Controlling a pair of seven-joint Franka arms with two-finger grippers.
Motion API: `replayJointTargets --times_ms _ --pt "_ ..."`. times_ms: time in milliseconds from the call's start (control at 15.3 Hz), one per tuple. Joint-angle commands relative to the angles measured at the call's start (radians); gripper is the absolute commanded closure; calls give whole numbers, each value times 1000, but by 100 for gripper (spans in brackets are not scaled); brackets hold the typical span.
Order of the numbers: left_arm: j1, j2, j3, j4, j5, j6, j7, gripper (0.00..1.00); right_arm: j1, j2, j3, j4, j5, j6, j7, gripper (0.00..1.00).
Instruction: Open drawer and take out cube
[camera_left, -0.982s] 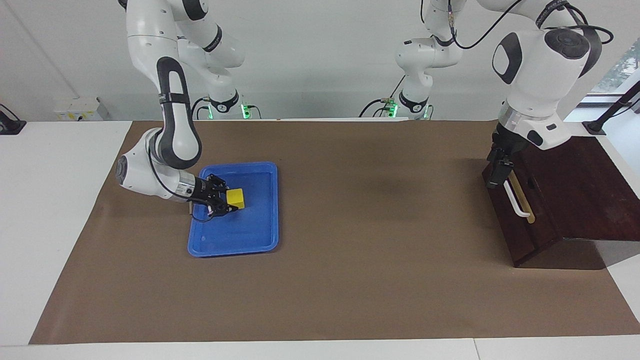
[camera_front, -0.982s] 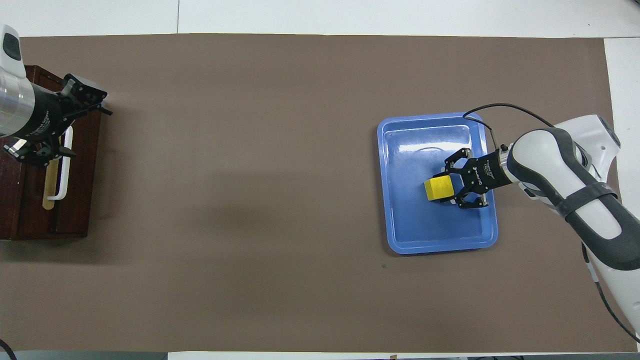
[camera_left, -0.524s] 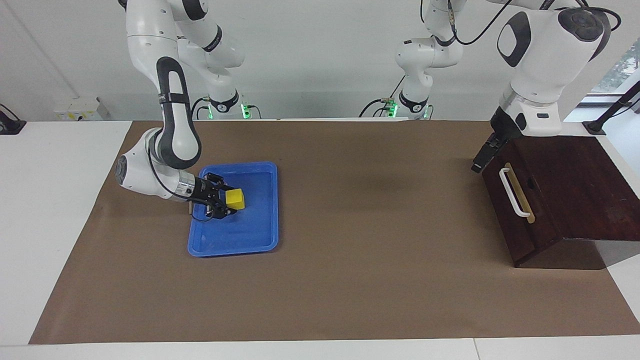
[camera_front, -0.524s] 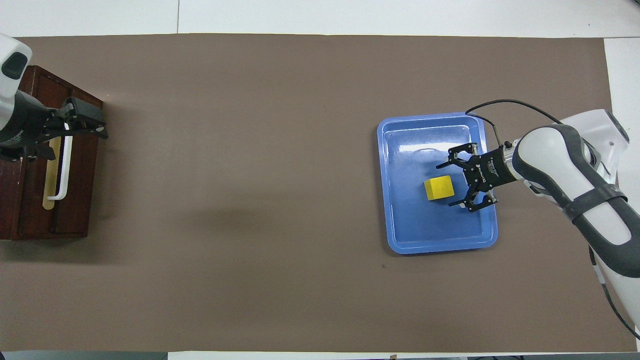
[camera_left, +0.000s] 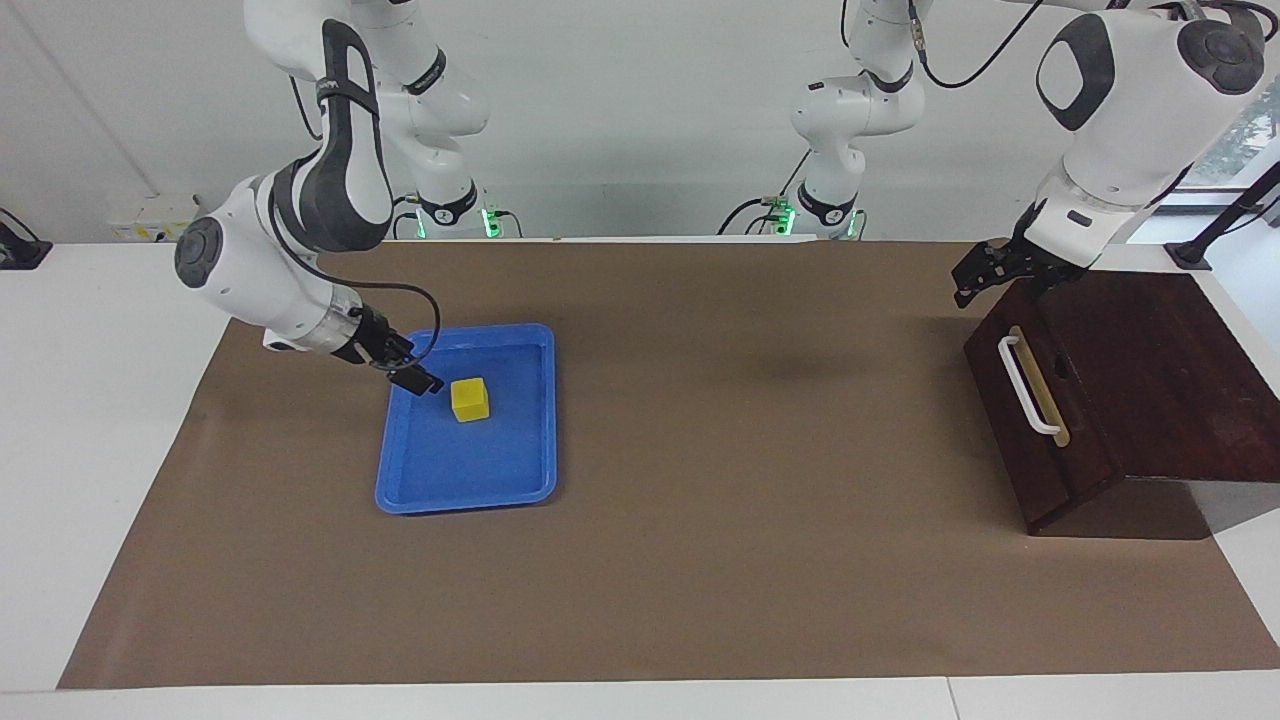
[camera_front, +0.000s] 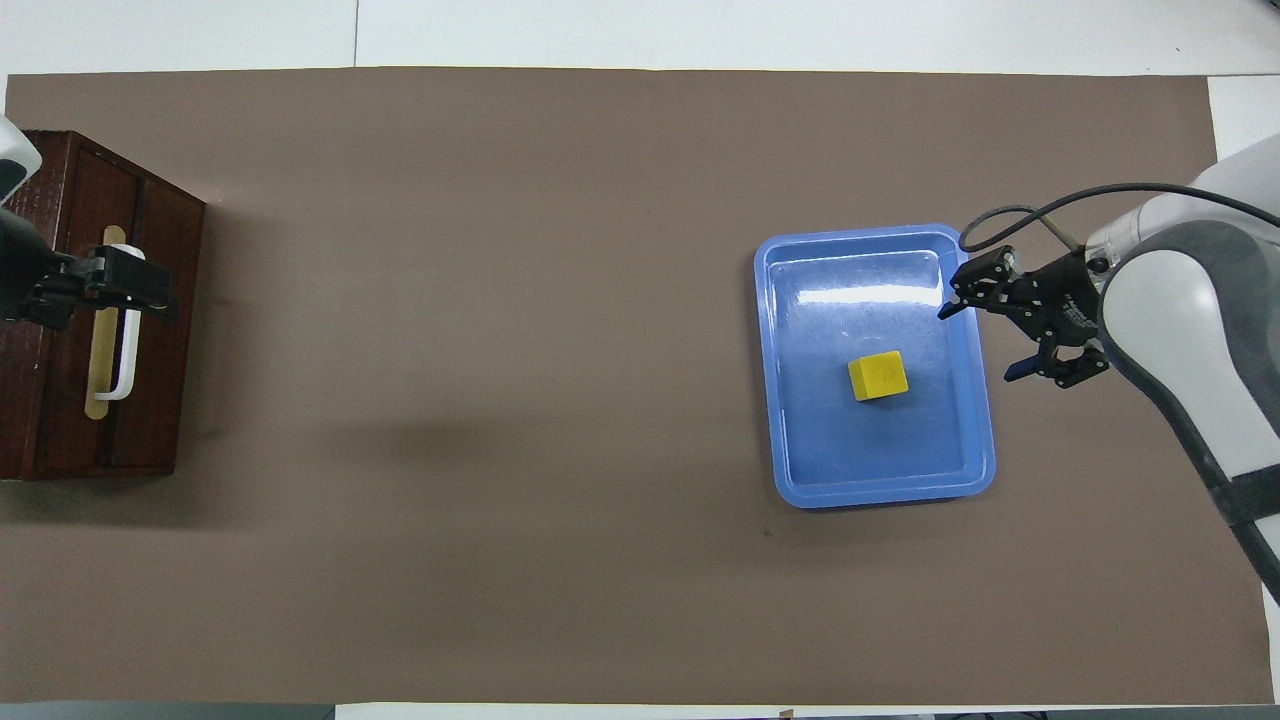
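Resting in the blue tray (camera_left: 465, 495): yellow cube (camera_left: 469, 399), untouched. Right gripper (camera_front: 985, 338) spread wide over tray edge; left gripper (camera_left: 985, 277) spread above shut drawer (camera_left: 1040, 420).

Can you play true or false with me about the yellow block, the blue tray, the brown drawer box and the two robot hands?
1. The small bright yellow cube sits inside the shallow blue plastic tray. True.
2. The right gripper is squeezing the cube. False: it is open and up in the air over the tray's edge, with the cube lying free.
3. The dark brown wooden drawer with the white bar handle is pulled wide open. False: its front sits flush with the box and no pale inside shows.
4. The left gripper is open above the box's top corner and holds nothing. True.
5. The cube lies on the brown table cover. False: it is in the tray.
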Motion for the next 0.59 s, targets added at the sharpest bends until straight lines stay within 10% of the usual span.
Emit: replayJointTargets --times_ms 0,524 --pt "-4 -33 -2 -27 -20 7 9 0 -5 1 0 152 -113 -151 -194 0" --pt "-9 -33 -13 -24 -15 -5 48 0 16 -198 5 160 -282 -277 -577 0"
